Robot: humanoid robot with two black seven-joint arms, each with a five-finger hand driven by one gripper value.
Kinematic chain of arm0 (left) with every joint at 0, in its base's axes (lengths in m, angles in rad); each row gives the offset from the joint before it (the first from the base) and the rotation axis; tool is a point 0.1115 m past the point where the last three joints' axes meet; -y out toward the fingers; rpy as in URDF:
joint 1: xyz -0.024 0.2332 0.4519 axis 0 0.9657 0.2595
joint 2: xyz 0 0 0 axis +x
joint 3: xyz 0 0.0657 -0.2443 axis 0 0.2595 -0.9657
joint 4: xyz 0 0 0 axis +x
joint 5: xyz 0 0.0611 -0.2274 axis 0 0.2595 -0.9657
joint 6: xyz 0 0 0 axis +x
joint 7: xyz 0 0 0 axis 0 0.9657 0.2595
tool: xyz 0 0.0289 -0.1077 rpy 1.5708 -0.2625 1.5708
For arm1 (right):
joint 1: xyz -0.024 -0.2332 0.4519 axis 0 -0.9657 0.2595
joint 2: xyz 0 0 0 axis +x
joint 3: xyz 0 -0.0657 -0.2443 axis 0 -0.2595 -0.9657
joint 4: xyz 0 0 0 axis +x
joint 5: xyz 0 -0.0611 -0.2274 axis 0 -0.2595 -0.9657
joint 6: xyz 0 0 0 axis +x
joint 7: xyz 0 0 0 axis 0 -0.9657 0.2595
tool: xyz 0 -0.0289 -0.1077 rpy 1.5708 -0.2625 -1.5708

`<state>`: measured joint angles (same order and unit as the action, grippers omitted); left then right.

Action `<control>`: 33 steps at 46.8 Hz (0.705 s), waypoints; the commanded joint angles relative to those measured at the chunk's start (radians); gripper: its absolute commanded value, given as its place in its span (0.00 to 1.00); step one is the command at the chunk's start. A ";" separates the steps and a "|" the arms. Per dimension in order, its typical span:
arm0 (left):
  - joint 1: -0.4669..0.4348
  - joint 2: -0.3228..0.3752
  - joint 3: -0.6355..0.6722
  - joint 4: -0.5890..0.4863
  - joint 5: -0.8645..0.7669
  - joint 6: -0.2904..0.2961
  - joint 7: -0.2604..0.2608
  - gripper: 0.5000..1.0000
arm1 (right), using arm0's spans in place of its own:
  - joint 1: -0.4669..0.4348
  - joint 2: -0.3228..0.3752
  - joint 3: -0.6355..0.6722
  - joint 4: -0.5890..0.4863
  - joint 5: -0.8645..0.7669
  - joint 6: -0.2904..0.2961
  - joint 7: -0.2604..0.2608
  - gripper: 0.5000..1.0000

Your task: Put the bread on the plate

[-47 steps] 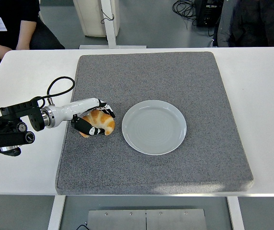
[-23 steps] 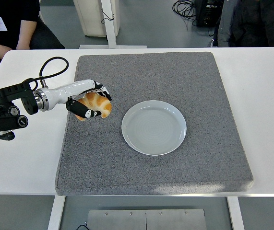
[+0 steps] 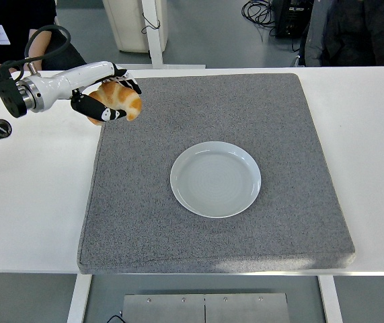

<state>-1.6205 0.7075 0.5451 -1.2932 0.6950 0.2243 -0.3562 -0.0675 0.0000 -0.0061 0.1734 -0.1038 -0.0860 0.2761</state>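
Plate sits bare on the grey mat, with nothing on it. Bread is well apart from it, up by the mat's far-left corner, gripped in the curled fingers of the left hand. It looks lifted clear of the mat, though that's hard to judge from above. The arm reaches in from the left.

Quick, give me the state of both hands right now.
Left hand: closed around the bread, held near the gray mat's far left corner.
Right hand: not in view.
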 commanded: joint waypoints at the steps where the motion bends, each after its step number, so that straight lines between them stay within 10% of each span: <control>1: -0.048 0.010 -0.001 0.000 0.000 -0.020 0.000 0.00 | 0.000 0.000 0.000 -0.002 0.000 0.000 0.000 1.00; 17: -0.144 -0.011 -0.019 0.060 0.001 -0.040 -0.004 0.00 | 0.000 0.000 0.000 -0.002 0.000 0.000 0.000 1.00; 33: -0.141 -0.272 -0.045 0.170 -0.003 -0.031 -0.003 0.00 | 0.000 0.000 0.000 0.000 0.001 0.000 0.000 1.00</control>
<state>-1.7625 0.4886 0.5036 -1.1384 0.6967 0.1894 -0.3593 -0.0675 0.0000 -0.0062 0.1734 -0.1039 -0.0859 0.2762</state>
